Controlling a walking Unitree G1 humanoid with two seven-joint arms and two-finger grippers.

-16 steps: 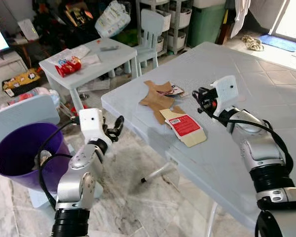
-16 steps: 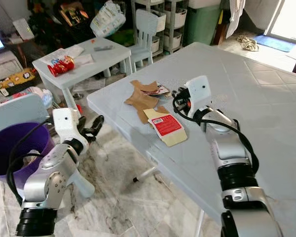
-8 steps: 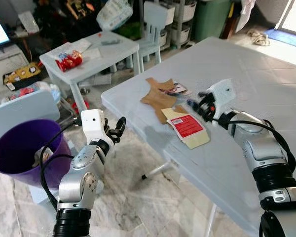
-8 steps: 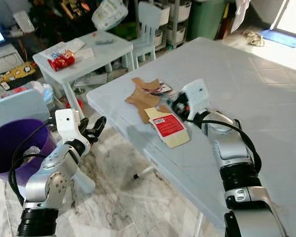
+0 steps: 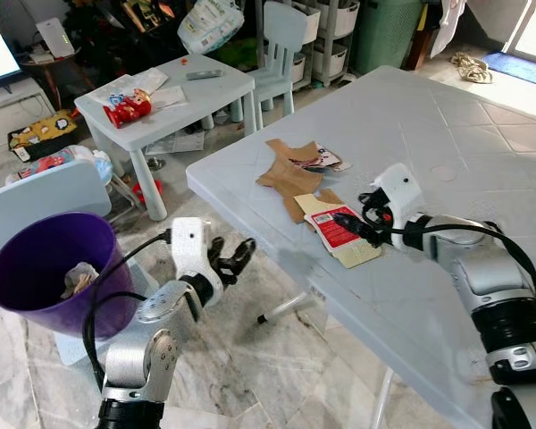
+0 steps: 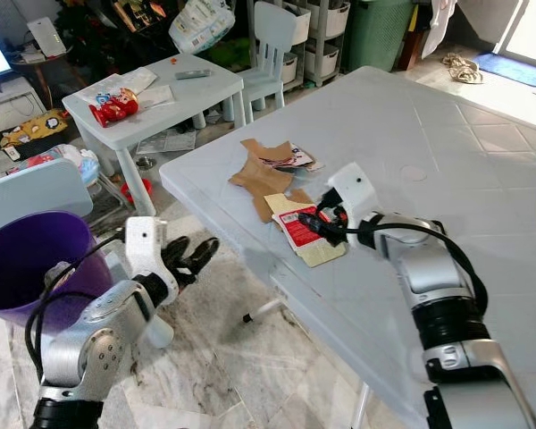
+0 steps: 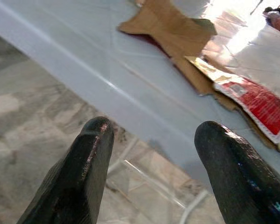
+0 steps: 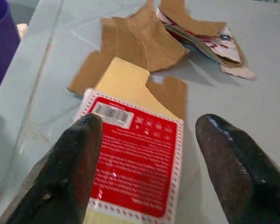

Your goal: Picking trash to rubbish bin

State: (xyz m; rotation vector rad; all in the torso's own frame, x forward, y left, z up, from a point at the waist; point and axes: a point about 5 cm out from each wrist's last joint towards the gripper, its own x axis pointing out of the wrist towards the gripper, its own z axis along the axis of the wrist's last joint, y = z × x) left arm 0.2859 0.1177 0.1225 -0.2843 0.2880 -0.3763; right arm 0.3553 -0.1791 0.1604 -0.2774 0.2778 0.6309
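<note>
The large pale-blue table (image 5: 447,179) takes up the right half of the head views, and near its corner, at about 11 o'clock from the right gripper, lies the trash: a flattened carton with a red label (image 5: 339,228) on top of brown cardboard scraps (image 5: 286,174), with a few printed paper bits (image 6: 286,159) just beyond. Over the last second the right arm has dropped from a raised pose beside the pile to table height, so the right gripper (image 5: 364,228) now sits low over the carton's near edge. In the right wrist view its two fingers (image 8: 70,172) stand wide apart with the red label between them, holding nothing. Whether the tips touch the card cannot be told. That descent reads as the final approach to a pick: the carton lies flat, so the fingers will probably have to catch an edge or slide it toward the table rim. The purple bin (image 5: 45,277) stands on a small pale-blue chair at 9 o'clock from the table corner, with crumpled trash already inside. The left gripper (image 5: 235,257), also spread and empty, has edged forward beside the table edge, between bin and pile, and is not engaged with anything.
</note>
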